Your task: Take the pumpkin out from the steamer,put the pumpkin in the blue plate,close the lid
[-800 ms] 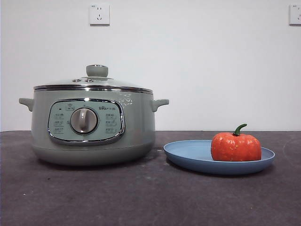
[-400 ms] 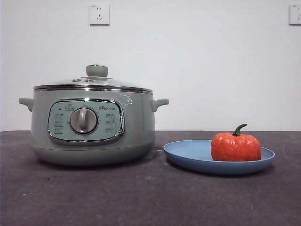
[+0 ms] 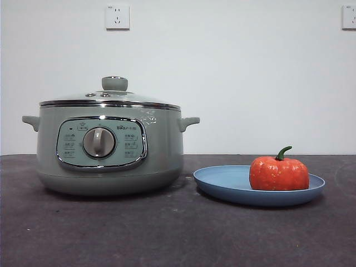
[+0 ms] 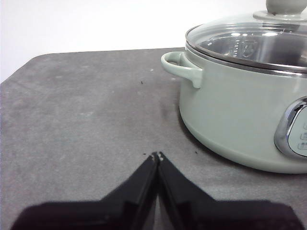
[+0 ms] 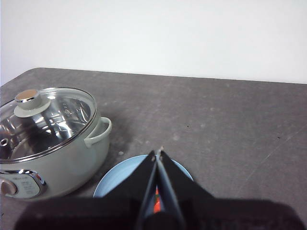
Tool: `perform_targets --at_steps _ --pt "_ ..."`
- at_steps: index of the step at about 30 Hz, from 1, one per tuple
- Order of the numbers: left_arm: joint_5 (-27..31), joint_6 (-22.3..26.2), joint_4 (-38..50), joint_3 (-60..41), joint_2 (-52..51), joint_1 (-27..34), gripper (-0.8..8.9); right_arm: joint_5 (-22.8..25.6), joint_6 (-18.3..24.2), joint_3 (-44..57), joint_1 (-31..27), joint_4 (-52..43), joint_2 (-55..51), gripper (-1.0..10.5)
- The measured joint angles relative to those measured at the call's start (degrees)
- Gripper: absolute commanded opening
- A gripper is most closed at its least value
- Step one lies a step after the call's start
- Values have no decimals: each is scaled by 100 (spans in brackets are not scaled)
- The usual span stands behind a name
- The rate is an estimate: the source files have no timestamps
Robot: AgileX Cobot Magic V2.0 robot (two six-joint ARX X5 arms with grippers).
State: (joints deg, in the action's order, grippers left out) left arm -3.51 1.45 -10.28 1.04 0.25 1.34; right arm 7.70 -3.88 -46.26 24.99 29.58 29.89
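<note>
The sage-green steamer [image 3: 108, 147] stands at the left of the front view with its glass lid [image 3: 111, 95] on it. The orange-red pumpkin [image 3: 278, 172] sits on the blue plate [image 3: 222, 186] to its right. My left gripper [image 4: 157, 155] is shut and empty above the table, apart from the steamer [image 4: 240, 115] and its lid [image 4: 249, 43]. My right gripper [image 5: 158, 152] is shut and empty, high above the blue plate [image 5: 117, 179]; a sliver of pumpkin [image 5: 157, 205] shows between its jaws. The steamer [image 5: 48, 158] and lid [image 5: 43, 120] also show there. Neither gripper shows in the front view.
The dark grey table [image 3: 167, 233] runs under everything. A white wall with two sockets [image 3: 117, 16] stands behind. The table's far edge shows in both wrist views.
</note>
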Motion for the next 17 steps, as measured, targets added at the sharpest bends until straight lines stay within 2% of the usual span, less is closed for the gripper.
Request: perform_targets --at_steps 13,17 --pt "4 0 0 0 0 0 -3 9 4 0 0 4 -20 1" --pt "4 0 0 0 0 0 -3 90 243 0 -251 -13 -236 1"
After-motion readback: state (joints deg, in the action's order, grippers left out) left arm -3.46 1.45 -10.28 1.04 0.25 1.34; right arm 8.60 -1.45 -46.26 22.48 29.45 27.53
